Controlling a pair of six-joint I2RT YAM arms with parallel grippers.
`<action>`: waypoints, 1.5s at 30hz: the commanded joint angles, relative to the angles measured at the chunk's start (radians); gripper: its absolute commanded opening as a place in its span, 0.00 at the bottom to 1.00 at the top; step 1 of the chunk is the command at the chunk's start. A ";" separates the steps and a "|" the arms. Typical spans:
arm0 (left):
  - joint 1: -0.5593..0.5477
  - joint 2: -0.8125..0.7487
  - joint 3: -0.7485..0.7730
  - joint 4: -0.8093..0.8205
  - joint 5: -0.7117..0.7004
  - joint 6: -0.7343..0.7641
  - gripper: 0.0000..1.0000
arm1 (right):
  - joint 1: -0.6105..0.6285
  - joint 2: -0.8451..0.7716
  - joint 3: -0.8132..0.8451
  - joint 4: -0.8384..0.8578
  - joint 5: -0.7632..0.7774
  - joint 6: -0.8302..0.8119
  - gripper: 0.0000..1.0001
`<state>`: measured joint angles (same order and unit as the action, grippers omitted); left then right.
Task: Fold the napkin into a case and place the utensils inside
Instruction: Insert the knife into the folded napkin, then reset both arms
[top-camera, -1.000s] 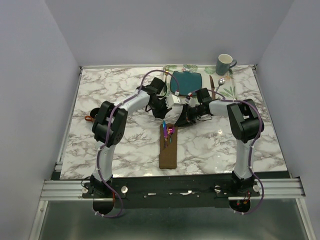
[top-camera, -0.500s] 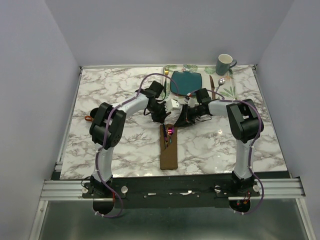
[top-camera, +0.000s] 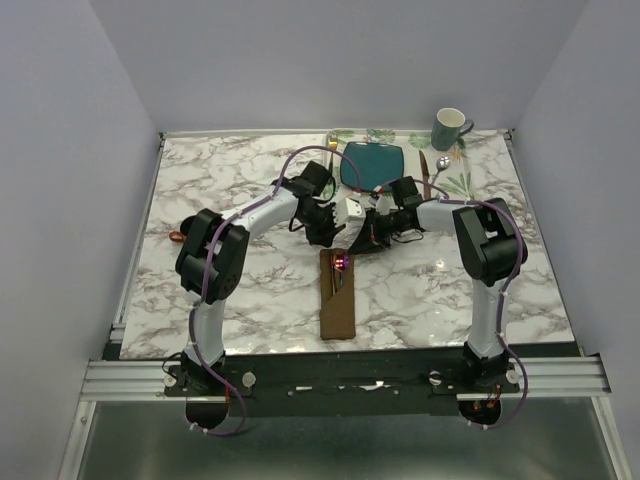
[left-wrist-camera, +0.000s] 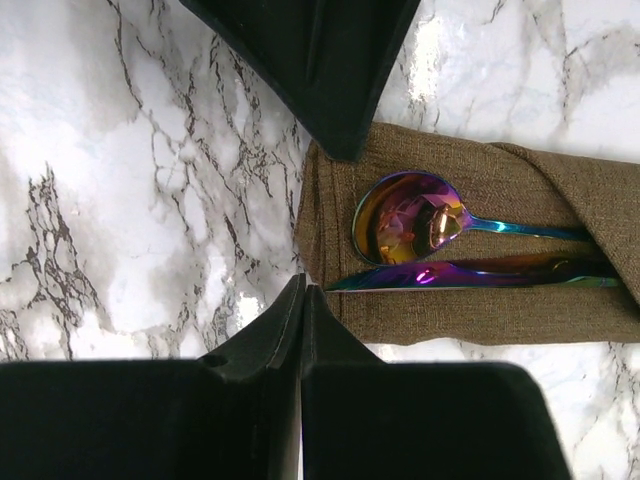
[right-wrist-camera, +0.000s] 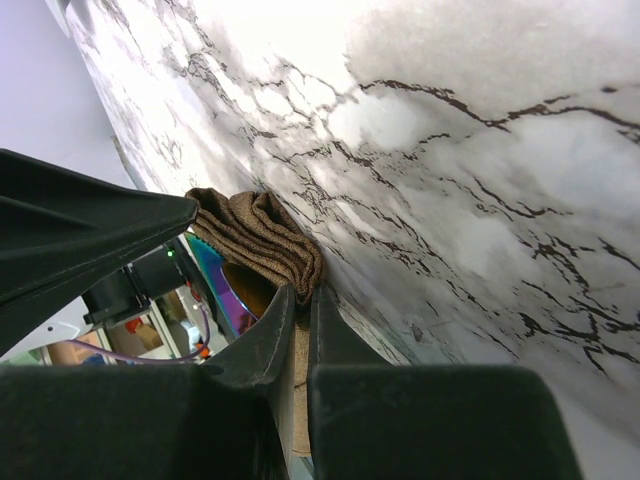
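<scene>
- The napkin (top-camera: 337, 305) lay folded into a long narrow case, on the arms' side of the teal plate (top-camera: 372, 165), apart from it.
- The utensils (left-wrist-camera: 405, 215) sat tucked in its end nearest that plate, the spoon bowl showing.
- The left gripper (left-wrist-camera: 322, 218) hung over that end, jaws shut, holding nothing.
- The right gripper (right-wrist-camera: 243, 248) had its jaws either side of the bunched corner there; whether they pinched it I couldn't tell.

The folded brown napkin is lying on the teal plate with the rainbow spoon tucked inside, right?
No: the napkin lies on the marble table, apart from the teal plate, as the top view shows. The rainbow spoon is tucked inside.
</scene>
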<state>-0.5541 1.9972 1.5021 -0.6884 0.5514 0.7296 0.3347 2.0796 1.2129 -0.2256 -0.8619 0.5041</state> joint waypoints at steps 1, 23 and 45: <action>-0.009 -0.037 -0.009 -0.048 0.018 0.050 0.09 | 0.007 0.014 0.016 0.011 0.003 -0.012 0.11; -0.050 -0.087 -0.069 -0.057 -0.030 0.143 0.12 | 0.009 0.010 0.020 0.011 0.000 -0.009 0.11; 0.192 -0.552 -0.146 0.207 -0.100 -0.501 0.99 | -0.010 -0.348 0.085 -0.216 0.136 -0.274 0.83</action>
<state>-0.3939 1.5127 1.3441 -0.5171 0.4965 0.3702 0.3344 1.8282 1.2617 -0.3183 -0.7990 0.3637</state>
